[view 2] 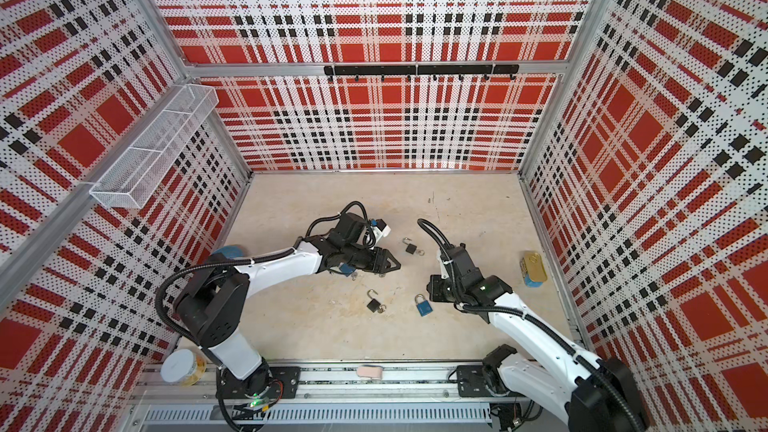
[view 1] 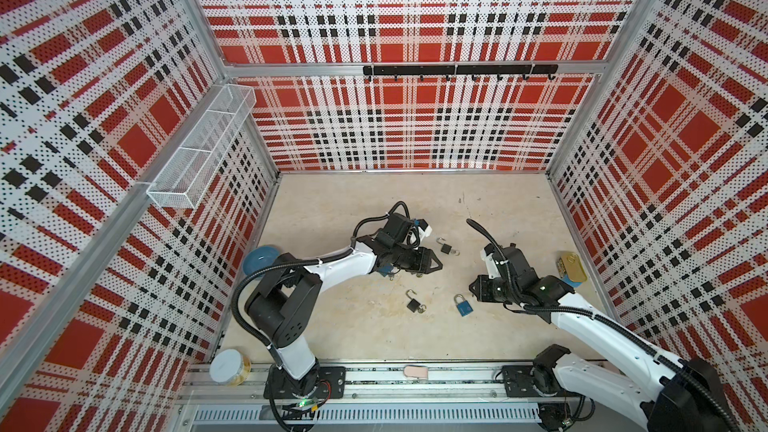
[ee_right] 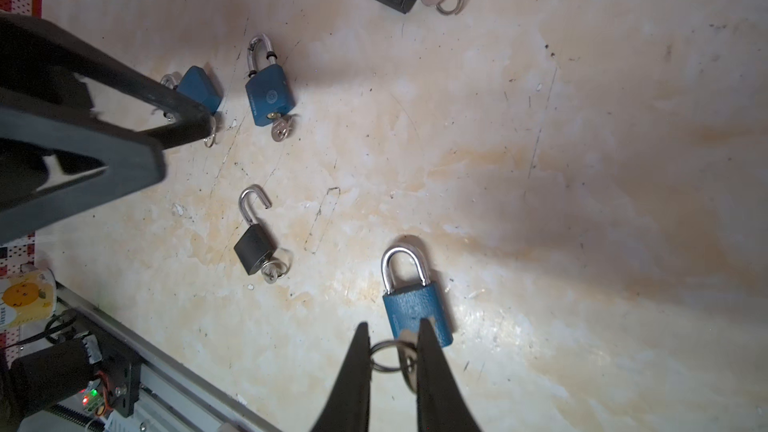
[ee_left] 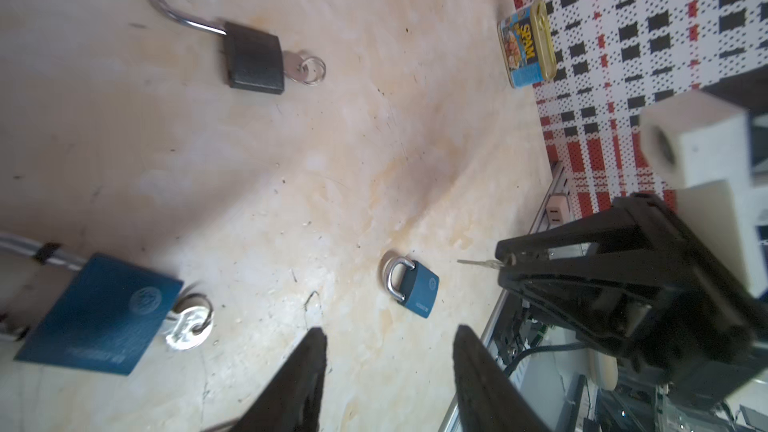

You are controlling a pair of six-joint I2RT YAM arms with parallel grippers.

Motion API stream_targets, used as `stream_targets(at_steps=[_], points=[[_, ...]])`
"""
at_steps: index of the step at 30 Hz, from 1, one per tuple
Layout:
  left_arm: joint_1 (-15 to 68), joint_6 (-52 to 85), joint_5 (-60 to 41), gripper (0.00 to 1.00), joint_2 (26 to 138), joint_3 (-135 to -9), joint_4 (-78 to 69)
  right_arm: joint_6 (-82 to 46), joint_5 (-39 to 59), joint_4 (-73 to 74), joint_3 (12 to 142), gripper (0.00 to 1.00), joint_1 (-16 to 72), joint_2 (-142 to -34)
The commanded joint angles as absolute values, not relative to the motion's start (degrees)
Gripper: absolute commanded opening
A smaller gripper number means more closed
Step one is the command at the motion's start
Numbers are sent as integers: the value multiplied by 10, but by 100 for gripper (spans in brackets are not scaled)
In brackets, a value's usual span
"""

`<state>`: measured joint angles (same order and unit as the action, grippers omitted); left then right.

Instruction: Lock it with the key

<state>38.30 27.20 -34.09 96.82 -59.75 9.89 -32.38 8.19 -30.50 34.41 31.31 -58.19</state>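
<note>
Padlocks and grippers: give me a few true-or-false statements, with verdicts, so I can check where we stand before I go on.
1. The right gripper is shut on a key. True.
2. The left gripper holds a padlock. False: its jaws stand open with nothing between them.
3. The blue padlock by the right gripper has its shackle closed. True.
4. Both black padlocks are locked. False: the near black padlock and the far black padlock both show open shackles.
5. A Spam can sits by the left wall. False: the Spam can sits by the right wall.
</note>
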Motion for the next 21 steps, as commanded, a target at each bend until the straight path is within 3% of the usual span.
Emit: stream_targets(at_steps=[1, 7, 21], points=[[372, 284, -333, 53, 933, -582, 83, -332, 66, -244, 332, 0, 318, -599], [366, 286, -332, 53, 905, -566, 82, -332, 54, -243, 326, 0, 329, -628], [366, 287, -330, 53, 908, -561, 79, -359, 24, -310, 290, 0, 344, -587]])
